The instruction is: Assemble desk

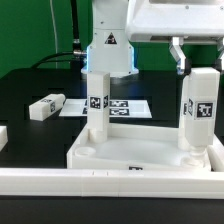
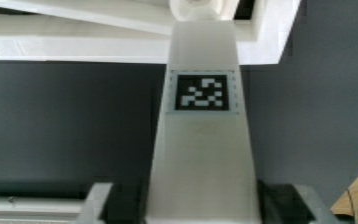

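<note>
The desk top (image 1: 130,160), a white rimmed tray, lies near the front of the black table. One white leg (image 1: 96,105) with a tag stands upright in the tray's corner on the exterior view's left. A second tagged leg (image 1: 200,110) stands upright at the tray's corner on the exterior view's right, with its foot in or at the socket. My gripper (image 1: 198,62) comes down from above and is shut on the upper part of this leg. In the wrist view the leg (image 2: 202,110) runs between both fingers (image 2: 119,205). Past its far end the desk top (image 2: 78,40) shows.
A loose tagged leg (image 1: 45,107) lies on the table at the exterior view's left. Another white part (image 1: 3,135) sits at that edge. The marker board (image 1: 125,106) lies behind the tray before the arm's base (image 1: 108,45). A long white rail (image 1: 110,182) runs along the front.
</note>
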### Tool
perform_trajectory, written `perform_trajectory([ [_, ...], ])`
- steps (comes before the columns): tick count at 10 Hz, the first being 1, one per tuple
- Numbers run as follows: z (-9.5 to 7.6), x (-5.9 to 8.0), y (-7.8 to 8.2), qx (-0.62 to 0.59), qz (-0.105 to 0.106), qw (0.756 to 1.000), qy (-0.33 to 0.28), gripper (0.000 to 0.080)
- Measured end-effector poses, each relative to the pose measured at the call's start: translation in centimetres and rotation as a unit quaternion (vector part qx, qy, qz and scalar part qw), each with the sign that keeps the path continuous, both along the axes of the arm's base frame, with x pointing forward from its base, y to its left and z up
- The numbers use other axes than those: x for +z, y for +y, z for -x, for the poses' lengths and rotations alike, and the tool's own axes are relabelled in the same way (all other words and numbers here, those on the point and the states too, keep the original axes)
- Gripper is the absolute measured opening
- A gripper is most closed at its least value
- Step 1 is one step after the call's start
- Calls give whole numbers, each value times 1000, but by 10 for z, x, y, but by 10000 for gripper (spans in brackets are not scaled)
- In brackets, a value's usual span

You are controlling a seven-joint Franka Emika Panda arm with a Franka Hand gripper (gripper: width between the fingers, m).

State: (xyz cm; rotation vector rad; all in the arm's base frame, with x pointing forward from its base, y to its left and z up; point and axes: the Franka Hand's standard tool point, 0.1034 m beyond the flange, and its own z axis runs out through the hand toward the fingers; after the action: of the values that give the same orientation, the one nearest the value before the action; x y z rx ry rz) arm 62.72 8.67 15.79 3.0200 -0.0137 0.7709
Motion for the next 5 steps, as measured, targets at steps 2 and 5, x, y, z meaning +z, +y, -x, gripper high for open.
perform_trajectory([
  [2,3,-2,-4,22,15,1000,4,295],
  [5,4,-3,-6,28,19,999,6,295],
])
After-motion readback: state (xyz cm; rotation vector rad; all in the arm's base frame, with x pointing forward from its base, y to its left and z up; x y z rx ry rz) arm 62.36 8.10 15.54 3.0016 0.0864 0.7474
